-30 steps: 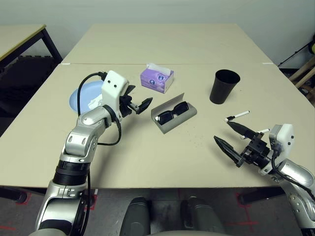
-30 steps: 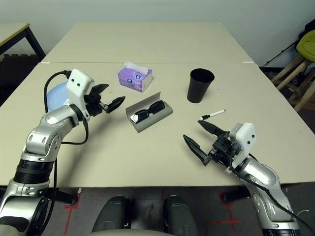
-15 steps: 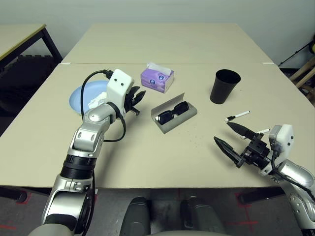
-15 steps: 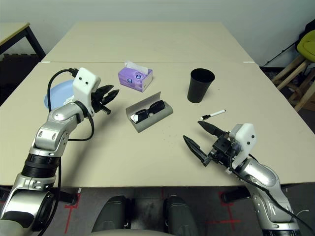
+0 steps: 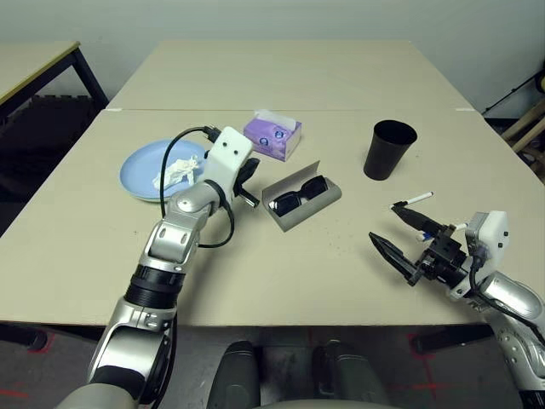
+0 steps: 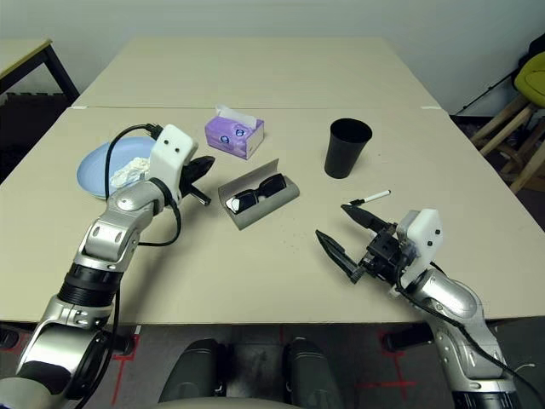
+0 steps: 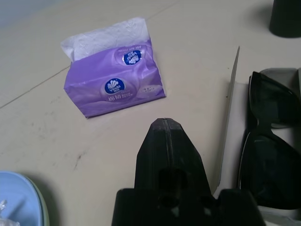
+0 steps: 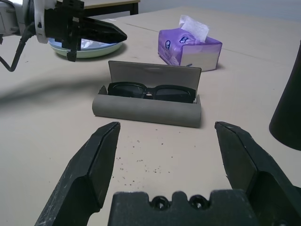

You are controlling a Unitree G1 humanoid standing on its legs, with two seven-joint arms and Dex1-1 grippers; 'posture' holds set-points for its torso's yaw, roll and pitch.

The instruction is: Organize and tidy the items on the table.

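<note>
The left gripper (image 6: pixel 197 169), fingers closed on nothing, hangs between the purple tissue box (image 6: pixel 232 134) at 12 o'clock and the open grey oblong glasses case (image 6: pixel 258 203) at 3 o'clock; the black sunglasses (image 6: pixel 257 190) lie inside the case. At 9 o'clock the blue plate (image 6: pixel 100 164) sits on a green plate (image 8: pixel 89 50) w/ a crumpled white tissue (image 6: pixel 129 170) on it. The right gripper (image 6: pixel 347 239), fingers wide apart, is empty near the table's (image 6: pixel 255 264) front edge. One white marker (image 6: pixel 366 198) lies at its 12 o'clock, the black plastic cup (image 6: pixel 348 147) beyond.
</note>
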